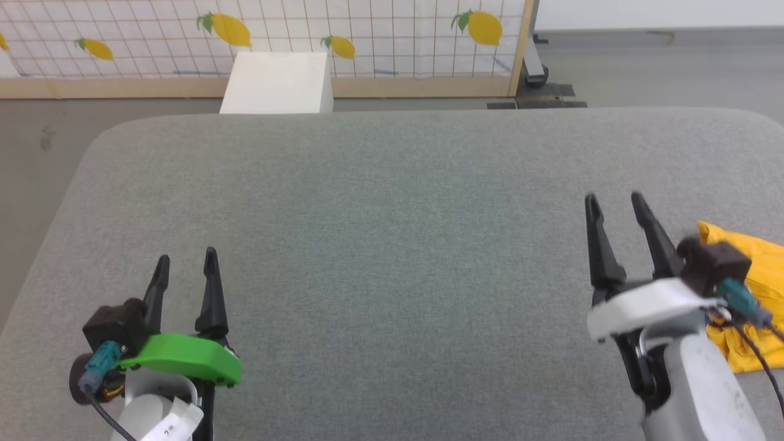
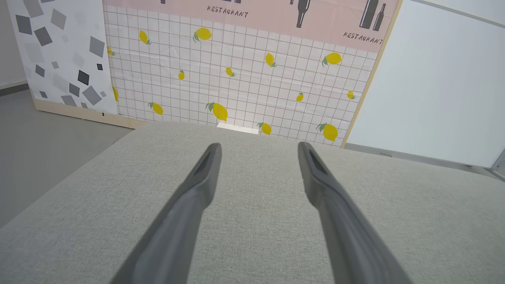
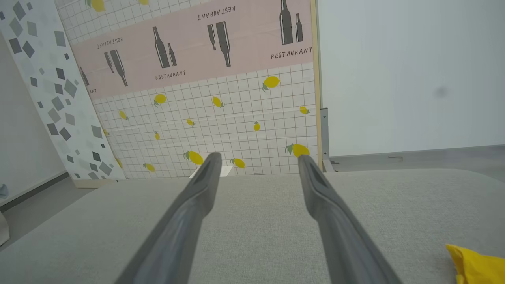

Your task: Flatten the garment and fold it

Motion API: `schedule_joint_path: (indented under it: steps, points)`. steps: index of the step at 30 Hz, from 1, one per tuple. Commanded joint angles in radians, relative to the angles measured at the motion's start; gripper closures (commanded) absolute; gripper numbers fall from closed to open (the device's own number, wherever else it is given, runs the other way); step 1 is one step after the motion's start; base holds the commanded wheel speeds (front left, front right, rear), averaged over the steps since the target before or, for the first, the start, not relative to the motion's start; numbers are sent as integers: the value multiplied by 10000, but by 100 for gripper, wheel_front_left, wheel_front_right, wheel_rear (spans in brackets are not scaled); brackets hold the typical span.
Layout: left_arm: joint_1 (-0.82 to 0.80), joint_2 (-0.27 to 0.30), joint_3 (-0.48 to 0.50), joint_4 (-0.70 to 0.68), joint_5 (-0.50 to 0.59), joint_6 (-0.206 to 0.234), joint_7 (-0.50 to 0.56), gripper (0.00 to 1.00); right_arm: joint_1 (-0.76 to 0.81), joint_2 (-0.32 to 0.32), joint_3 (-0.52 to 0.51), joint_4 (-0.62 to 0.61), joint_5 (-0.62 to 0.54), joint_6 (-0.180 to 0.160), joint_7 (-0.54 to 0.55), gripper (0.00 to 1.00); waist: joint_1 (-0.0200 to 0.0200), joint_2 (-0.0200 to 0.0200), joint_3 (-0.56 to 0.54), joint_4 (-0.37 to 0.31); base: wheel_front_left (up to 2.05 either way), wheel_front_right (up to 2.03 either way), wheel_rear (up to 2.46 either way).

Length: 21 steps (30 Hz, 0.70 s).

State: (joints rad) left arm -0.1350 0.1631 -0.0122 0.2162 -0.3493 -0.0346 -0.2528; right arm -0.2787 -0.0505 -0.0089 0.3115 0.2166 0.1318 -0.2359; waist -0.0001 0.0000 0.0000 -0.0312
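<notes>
The garment (image 1: 750, 288) is a bright yellow-orange bundle lying at the right edge of the grey padded table (image 1: 392, 202), partly hidden behind my right wrist. One corner of the garment (image 3: 475, 264) shows at the lower right of the right wrist view. My right gripper (image 1: 614, 199) hangs open just left of it, its fingers empty and pointing away from me. My left gripper (image 1: 186, 258) is open and empty over the table's near left part. In the wrist views both the left gripper (image 2: 258, 148) and the right gripper (image 3: 258, 157) have their fingers spread over bare grey fabric.
A white box (image 1: 277, 82) stands on the floor beyond the table's far edge. Behind it is a partition panel (image 1: 367, 43) with a lemon print on a grid. Grey floor (image 1: 674, 67) lies to the far right.
</notes>
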Motion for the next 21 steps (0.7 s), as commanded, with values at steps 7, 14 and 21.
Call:
schedule_joint_path:
  steps: [7,14,21]
  points:
    - [371,-55,-162,381,52,89,10,0,1109,2,-188,62,-192,-11,-166,0,1,0,-283,159,0,0,0]
    - [587,5,-282,595,108,193,155,0,1592,2,-250,78,-311,-11,-179,0,1,0,-336,170,0,0,0]
    - [626,95,-439,516,422,474,148,0,1810,2,-279,-1,-256,-11,-162,0,1,0,-317,142,0,0,0]
